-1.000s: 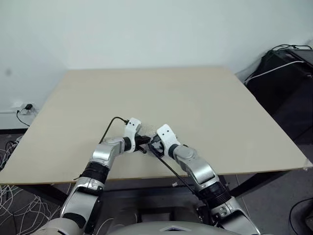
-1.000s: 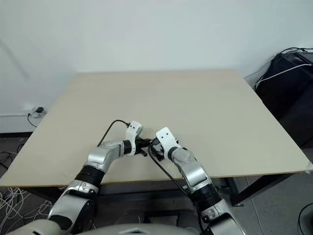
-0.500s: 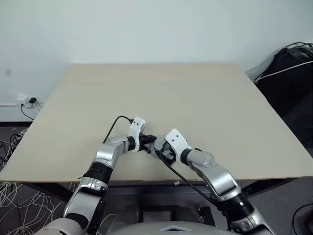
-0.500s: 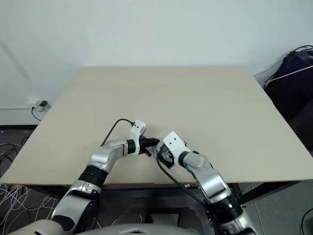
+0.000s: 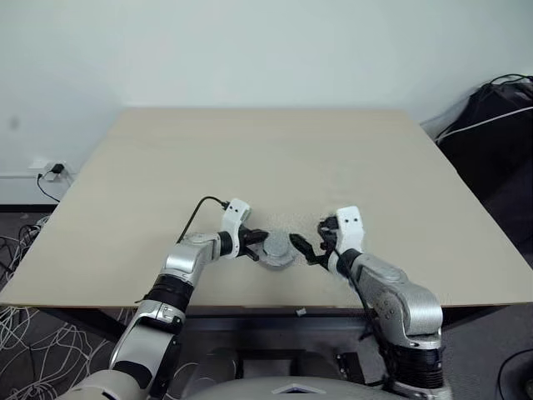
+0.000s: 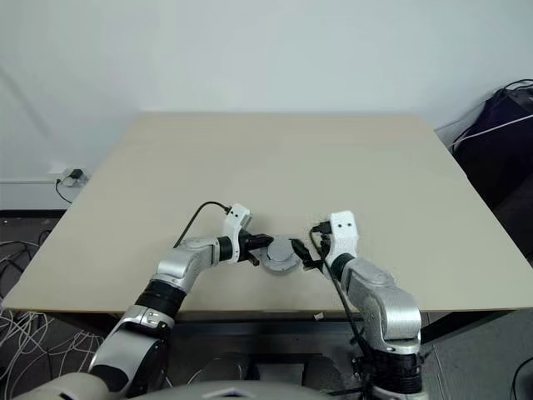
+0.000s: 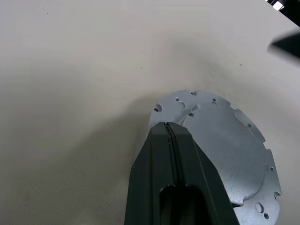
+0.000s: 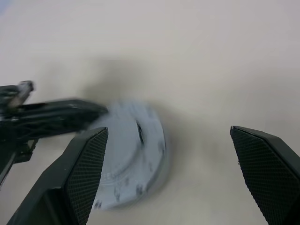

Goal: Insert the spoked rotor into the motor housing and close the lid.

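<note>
between the two tools, near the front edge of the surface (image 5: 375,167), sits the lid (image 5: 276,250), silvery grey, lying flat, dome side up as far as can be judged. it appears to be seated over the motor housing; rotor and windings are hidden beneath it, so seating cannot be confirmed from above.

left tool (image 7: 169,136): fingers pressed together with nothing between them, tip resting on the lid's rim on the side nearest that tool. it looks to be acting as a hold-down or stop, not a grip.

right tool (image 8: 168,154): fingers spread wide, empty, just beside the lid on the opposite side, not touching it; the lid lies ahead of its left finger (image 8: 82,168) rather than centred between the two.

judgement on the step: closing the lid. to do it well, keep the left tool bearing lightly on the rim so the lid cannot slide, bring the right tool back squarely over the far rim, and press evenly. uneven pressure risks tipping the lid. check that the rim notches sit flush all round.
</note>
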Robot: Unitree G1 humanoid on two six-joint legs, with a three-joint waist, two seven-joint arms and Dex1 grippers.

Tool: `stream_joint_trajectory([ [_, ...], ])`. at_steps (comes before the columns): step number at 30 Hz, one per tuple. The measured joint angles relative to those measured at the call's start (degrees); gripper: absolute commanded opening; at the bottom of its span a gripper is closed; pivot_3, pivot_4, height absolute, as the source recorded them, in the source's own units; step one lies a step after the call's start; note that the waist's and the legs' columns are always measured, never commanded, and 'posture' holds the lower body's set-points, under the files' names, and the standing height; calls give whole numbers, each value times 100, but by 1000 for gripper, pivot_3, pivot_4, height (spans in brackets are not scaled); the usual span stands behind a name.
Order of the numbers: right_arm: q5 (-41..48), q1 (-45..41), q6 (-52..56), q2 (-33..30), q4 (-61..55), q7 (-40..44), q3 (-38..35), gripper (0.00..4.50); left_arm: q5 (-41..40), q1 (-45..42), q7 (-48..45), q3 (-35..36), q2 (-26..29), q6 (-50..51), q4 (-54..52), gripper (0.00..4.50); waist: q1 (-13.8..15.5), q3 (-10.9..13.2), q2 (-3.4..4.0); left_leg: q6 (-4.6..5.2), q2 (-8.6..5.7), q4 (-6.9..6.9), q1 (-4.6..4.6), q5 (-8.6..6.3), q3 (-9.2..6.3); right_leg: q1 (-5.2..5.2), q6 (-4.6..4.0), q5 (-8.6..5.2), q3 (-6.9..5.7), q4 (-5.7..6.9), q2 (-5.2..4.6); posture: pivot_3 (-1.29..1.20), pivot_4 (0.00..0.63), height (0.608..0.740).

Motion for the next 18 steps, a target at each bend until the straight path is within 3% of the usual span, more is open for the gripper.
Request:
stream_joint_trajectory([
  [6,572,-159,688,268,283,-182,-605,4486,16,0,-9,0,9,0,1,0,-14,-6,14,2,-1,0,0,1,2,-1,-3,1,0,3,1,0,0,740],
  [12,1074,-502,836,418,890,-419,-1325,4486,24,1,-13,1,26,3,1,0,-49,-15,29,6,-1,2,2,6,6,-1,-5,2,2,8,2,0,0,740],
  [18,1417,-721,826,499,1403,-667,-1596,4486,27,8,-20,1,31,4,1,0,-61,-25,42,5,-2,2,4,8,8,0,-6,3,6,9,4,0,0,740],
])
